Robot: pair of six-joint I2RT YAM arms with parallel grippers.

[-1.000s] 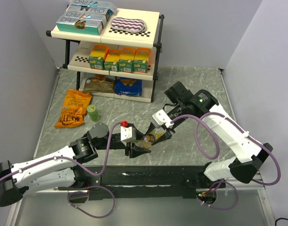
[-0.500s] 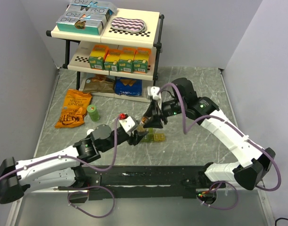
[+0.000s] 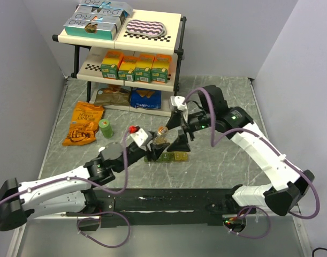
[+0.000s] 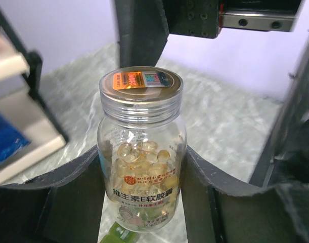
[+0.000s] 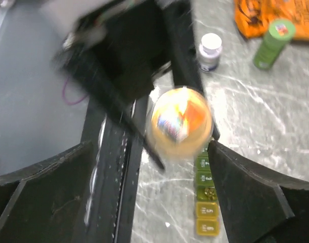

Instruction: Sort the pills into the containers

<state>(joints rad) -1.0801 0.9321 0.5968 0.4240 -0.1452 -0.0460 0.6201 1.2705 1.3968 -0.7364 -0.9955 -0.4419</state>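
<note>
My left gripper [image 4: 142, 195] is shut on a clear pill bottle [image 4: 141, 152], holding it upright by its lower body. Golden pills [image 4: 144, 162] fill its lower half; its clear screw lid is on, with an orange-and-silver label on top [image 4: 141, 81]. From above, the bottle [image 3: 161, 135] hangs over the left end of the containers [image 3: 172, 156], a green-to-yellow strip lying on the table. My right gripper [image 5: 149, 197] stands open above the bottle's top [image 5: 180, 121], touching nothing. The containers [image 5: 206, 202] lie beside its right finger, one compartment showing a pill [image 5: 209, 193].
A white-capped bottle [image 5: 211, 50] and a green cylindrical bottle [image 3: 105, 127] stand to the left near an orange snack bag [image 3: 84, 123]. A three-tier shelf [image 3: 126, 53] with boxes stands at the back. The black rail at the table's near edge [image 5: 114, 167] runs under the arms.
My right gripper has let go of the bottle's top and opened wide, drawing back a little. My left gripper has carried the bottle farther from the bases and set it upright.
</note>
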